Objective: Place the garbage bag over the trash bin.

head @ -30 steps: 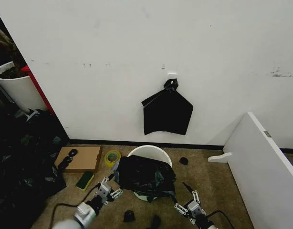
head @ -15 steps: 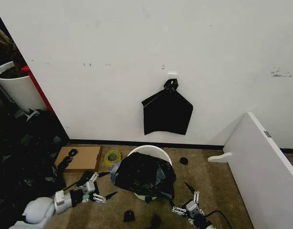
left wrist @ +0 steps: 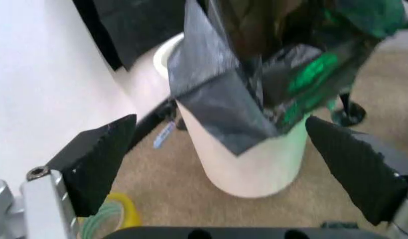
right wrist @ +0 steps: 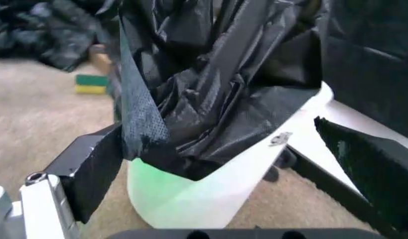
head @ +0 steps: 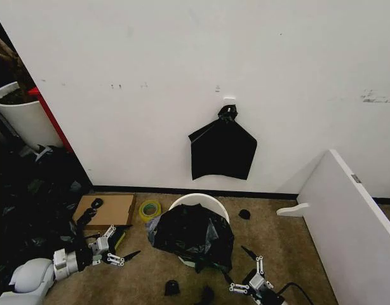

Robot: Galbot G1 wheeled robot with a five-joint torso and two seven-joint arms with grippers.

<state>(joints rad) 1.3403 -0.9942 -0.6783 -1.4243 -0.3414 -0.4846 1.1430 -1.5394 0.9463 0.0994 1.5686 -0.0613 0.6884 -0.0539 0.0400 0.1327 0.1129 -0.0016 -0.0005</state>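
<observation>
Fingers on both my grippers are spread wide with nothing between them. Left gripper (head: 114,248) has pulled back over the last second: a second ago it was up against the garbage bag's (head: 194,234) left edge, now it sits high over the carpet, well apart from it, near the green sponge (head: 117,237). Right gripper (head: 251,278) has shifted little, low at the frame's bottom, just off the bag's lower right corner.

Reading: both arms have let go, so the draping step looks finished or paused.

Bag lies heaped across the near side of the trash bin (head: 201,201), folds hanging down the front wall. Far rim is bare white. From the left wrist view the bag (left wrist: 257,74) hangs partway down the bin (left wrist: 253,164), lower wall uncovered. Right wrist view agrees: bag (right wrist: 217,94) bunched on top, bin (right wrist: 197,199) exposed below.

Judgement: bag sits on the bin but not fully round the rim. Cannot see inside the bin. Flat black bag (head: 221,149) hangs on the wall behind, untouched.
</observation>
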